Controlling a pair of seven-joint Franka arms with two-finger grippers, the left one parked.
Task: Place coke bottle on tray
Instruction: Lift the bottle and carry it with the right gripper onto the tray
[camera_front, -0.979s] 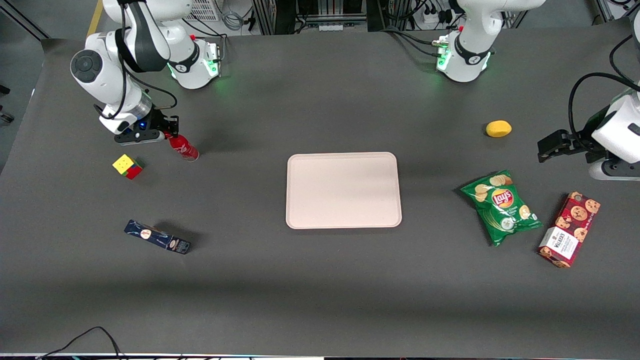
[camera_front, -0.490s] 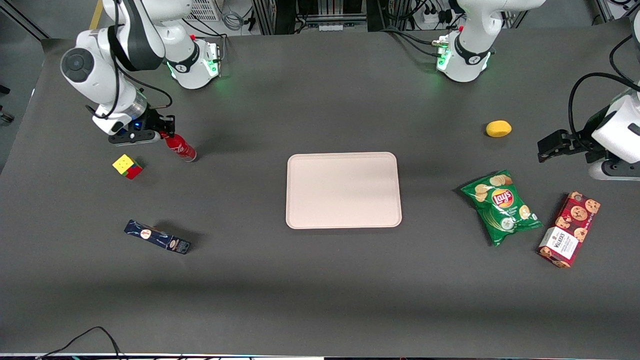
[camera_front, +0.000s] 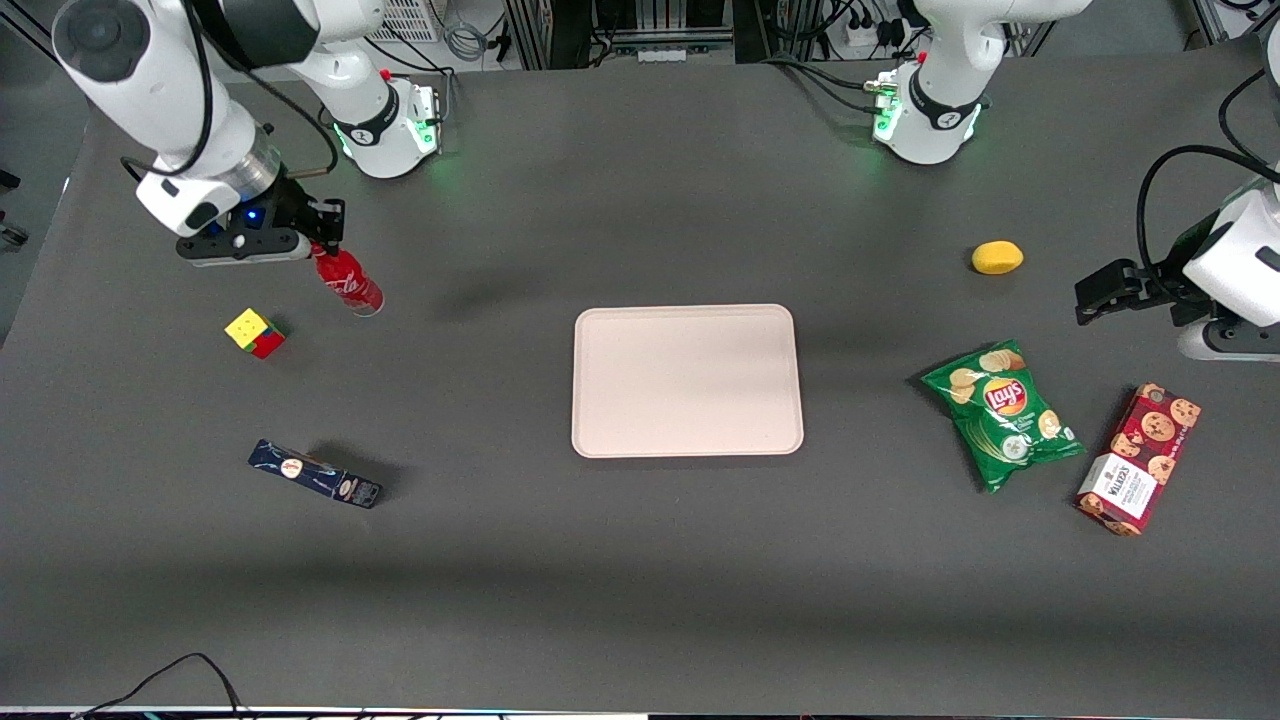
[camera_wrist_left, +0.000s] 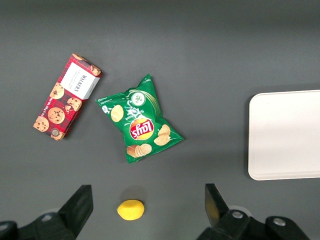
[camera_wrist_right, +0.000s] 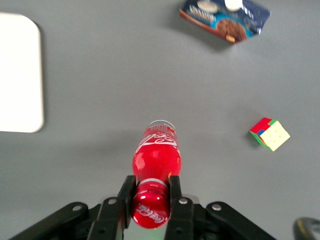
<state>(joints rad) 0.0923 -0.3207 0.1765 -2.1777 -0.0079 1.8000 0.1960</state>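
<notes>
My right gripper (camera_front: 325, 247) is shut on the neck of the coke bottle (camera_front: 347, 281), a slim red bottle with a red cap and white script. The bottle hangs tilted above the table, toward the working arm's end. In the right wrist view the two fingers (camera_wrist_right: 126, 192) clamp just under the cap of the coke bottle (camera_wrist_right: 156, 157), with the gripper (camera_wrist_right: 150, 192) around it. The tray (camera_front: 687, 380), pale pinkish-beige and bare, lies flat at the table's middle; its corner shows in the right wrist view (camera_wrist_right: 20, 75) and its edge in the left wrist view (camera_wrist_left: 285, 135).
A Rubik's cube (camera_front: 254, 332) and a dark blue box (camera_front: 314, 474) lie near the bottle, both nearer the front camera. Toward the parked arm's end lie a lemon (camera_front: 997, 257), a green chips bag (camera_front: 1003, 413) and a red cookie box (camera_front: 1138, 459).
My right gripper has risen with the bottle in it; the bottle has come off the table and moved slightly toward the working arm's end.
</notes>
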